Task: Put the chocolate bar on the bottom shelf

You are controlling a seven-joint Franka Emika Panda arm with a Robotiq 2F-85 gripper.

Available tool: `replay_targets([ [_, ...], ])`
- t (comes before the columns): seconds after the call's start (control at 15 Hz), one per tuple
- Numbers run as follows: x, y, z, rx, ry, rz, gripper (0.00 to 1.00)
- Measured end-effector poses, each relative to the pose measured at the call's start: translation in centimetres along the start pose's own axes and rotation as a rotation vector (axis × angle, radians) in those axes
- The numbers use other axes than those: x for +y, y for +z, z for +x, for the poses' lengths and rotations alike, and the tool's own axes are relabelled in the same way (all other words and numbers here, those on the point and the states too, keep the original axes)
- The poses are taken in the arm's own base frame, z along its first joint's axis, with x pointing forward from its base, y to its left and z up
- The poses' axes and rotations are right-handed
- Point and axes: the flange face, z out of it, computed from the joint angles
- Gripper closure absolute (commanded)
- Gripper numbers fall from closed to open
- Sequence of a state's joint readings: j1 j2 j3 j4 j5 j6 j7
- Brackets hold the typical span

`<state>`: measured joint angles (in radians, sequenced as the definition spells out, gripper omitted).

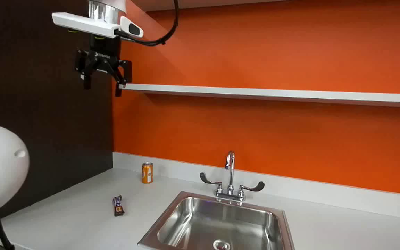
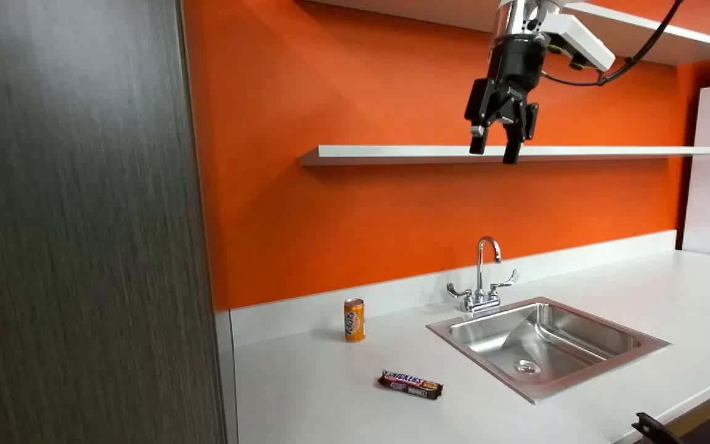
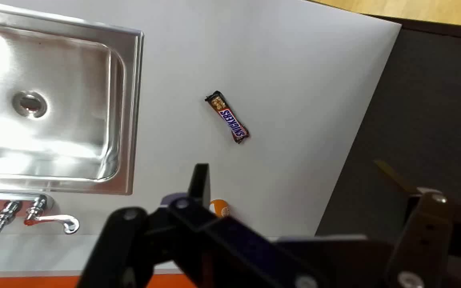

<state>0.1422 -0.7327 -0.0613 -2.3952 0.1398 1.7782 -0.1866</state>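
The chocolate bar, a dark brown Snickers, lies flat on the white counter in both exterior views (image 1: 118, 206) (image 2: 410, 385) and in the wrist view (image 3: 228, 118). The bottom shelf is the light grey-white ledge on the orange wall in both exterior views (image 1: 273, 92) (image 2: 392, 151). My gripper is high above the counter, around the shelf's height in both exterior views (image 1: 102, 86) (image 2: 494, 150). Its fingers are spread apart with nothing between them. In the wrist view the gripper (image 3: 294, 172) is open too, with the bar beyond its fingertips.
A small orange can (image 1: 147, 173) stands upright near the back wall, partly hidden by a finger in the wrist view (image 3: 219, 208). A steel sink (image 2: 481, 359) with a faucet (image 1: 231, 170) is beside the bar. An upper shelf (image 2: 657, 28) and a dark side panel (image 1: 47, 121) bound the space.
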Motion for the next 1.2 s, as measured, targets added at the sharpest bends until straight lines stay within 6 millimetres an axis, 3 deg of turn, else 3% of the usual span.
replay_targets([
  [0.87,-0.1,0.3,0.1,-0.002,-0.002,-0.003,0.0],
  [1.0,-0.4,1.6,0.6,-0.007,-0.01,-0.014,0.0],
  [1.2,-1.3,5.2,1.5,-0.028,-0.03,-0.039,0.0],
])
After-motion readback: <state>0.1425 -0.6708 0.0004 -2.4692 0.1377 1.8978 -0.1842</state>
